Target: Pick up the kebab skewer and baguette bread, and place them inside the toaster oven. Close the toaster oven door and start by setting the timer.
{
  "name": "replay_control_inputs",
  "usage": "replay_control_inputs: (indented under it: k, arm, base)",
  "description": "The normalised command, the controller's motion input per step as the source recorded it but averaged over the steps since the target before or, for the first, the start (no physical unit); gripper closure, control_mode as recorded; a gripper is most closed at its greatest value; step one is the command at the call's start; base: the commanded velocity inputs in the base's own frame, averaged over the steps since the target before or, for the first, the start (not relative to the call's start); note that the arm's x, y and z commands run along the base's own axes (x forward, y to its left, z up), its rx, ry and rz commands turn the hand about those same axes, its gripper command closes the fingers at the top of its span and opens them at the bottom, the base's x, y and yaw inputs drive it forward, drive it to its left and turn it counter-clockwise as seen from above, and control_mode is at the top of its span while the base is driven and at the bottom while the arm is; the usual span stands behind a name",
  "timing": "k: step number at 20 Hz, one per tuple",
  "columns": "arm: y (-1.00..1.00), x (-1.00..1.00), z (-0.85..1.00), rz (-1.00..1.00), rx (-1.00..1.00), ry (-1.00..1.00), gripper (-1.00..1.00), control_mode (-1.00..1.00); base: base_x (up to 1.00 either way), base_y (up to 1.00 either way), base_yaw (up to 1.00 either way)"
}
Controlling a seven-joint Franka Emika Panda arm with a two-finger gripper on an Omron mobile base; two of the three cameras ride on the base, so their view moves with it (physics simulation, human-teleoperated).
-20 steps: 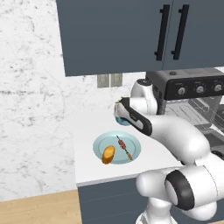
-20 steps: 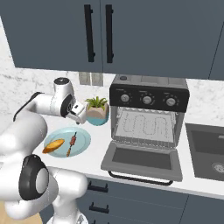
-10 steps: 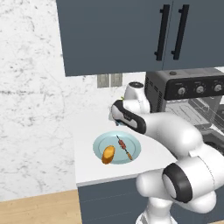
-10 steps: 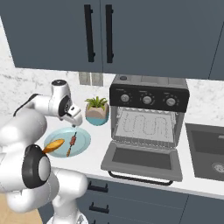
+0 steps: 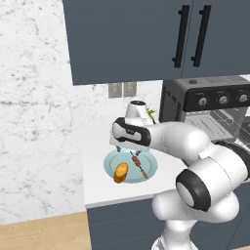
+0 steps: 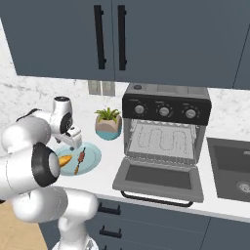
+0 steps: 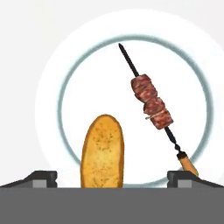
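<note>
While no writing shows, the pincer (image 7: 112, 176) hangs spread above baguette bread (image 7: 103, 151) and kebab skewer (image 7: 151, 105).

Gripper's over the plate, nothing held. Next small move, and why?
Probably descend straight onto the baguette bread. The gripper hangs open above the plate, and the loaf lies between its fingertips, while the kebab skewer sits off toward one finger. The toaster oven door is already down, so nothing else needs doing first.
</note>
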Motion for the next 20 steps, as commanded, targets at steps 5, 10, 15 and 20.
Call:
replay_control_inputs:
  k: [5,10,15,20]
  arm:
    - [0.24,-0.25,-0.37,0.00,0.00,0.00,-1.00,-1.00]
    - [0.03,-0.38,-0.31,0.00,0.02,0.00,-1.00,-1.00]
    - [0.03,-0.12,-0.24,0.00,0.00,0.00,-1.00,-1.00]
    - [0.12,0.05,-0.16,0.00,0.00,0.01,-1.00,-1.00]
  base:
    - [0.00,0.00,0.00]
    - [0.00,0.00,0.00]
    - [0.00,0.00,0.00]
    - [0.00,0.00,0.00]
